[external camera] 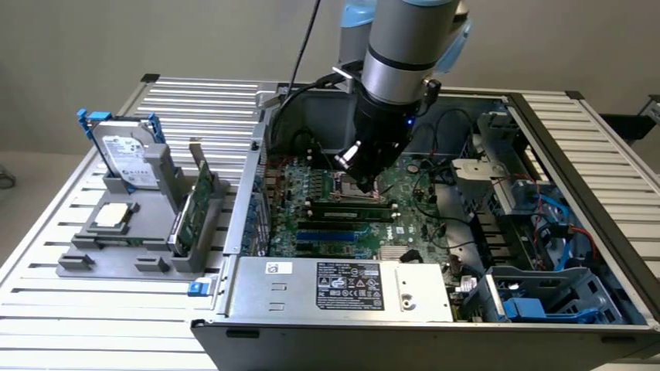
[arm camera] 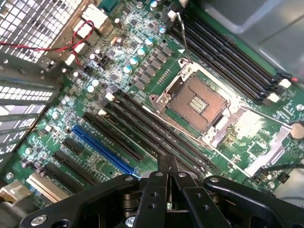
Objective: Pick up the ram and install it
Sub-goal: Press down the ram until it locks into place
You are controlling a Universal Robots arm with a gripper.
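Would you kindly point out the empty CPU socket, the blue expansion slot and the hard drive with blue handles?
CPU socket (arm camera: pixel 198 101): wrist view, on the brown contact field in its middle.
Blue expansion slot (arm camera: pixel 102 151): wrist view, midway along its length.
Hard drive (external camera: pixel 128 158): exterior view, on its labelled silver face.

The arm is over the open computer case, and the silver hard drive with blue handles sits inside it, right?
No: the exterior view shows the silver hard drive with blue handles standing in a grey rack outside the open computer case.
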